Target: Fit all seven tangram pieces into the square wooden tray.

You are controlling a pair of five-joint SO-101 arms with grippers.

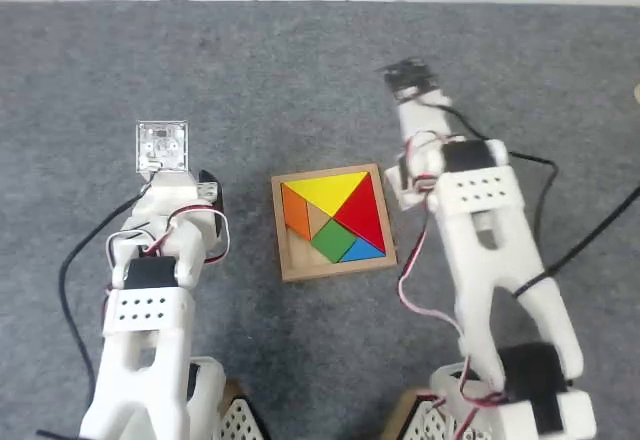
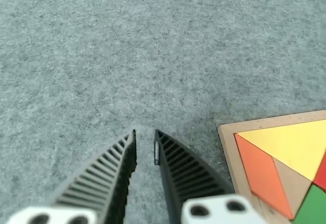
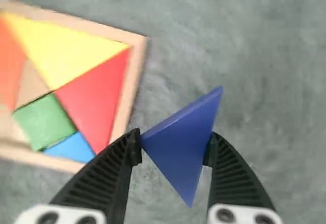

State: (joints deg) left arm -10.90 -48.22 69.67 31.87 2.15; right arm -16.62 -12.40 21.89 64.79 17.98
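The square wooden tray (image 1: 335, 267) lies on the grey carpet between the two arms. In it are a yellow triangle (image 1: 330, 192), a red triangle (image 1: 362, 215), an orange piece (image 1: 296, 218), a green square (image 1: 330, 242) and a light blue triangle (image 1: 362, 250). A bare wooden patch (image 3: 30, 86) shows between them. My right gripper (image 3: 170, 137) is shut on a dark blue triangle (image 3: 186, 142), held above the carpet just beside the tray's rim (image 3: 133, 81). My left gripper (image 2: 145, 135) hangs over bare carpet, fingers nearly together and holding nothing, with the tray's corner (image 2: 226, 142) close by.
The left arm (image 1: 165, 220) stands left of the tray and the right arm (image 1: 470, 190) right of it, with cables trailing from both. Grey carpet stretches beyond the tray toward the far edge.
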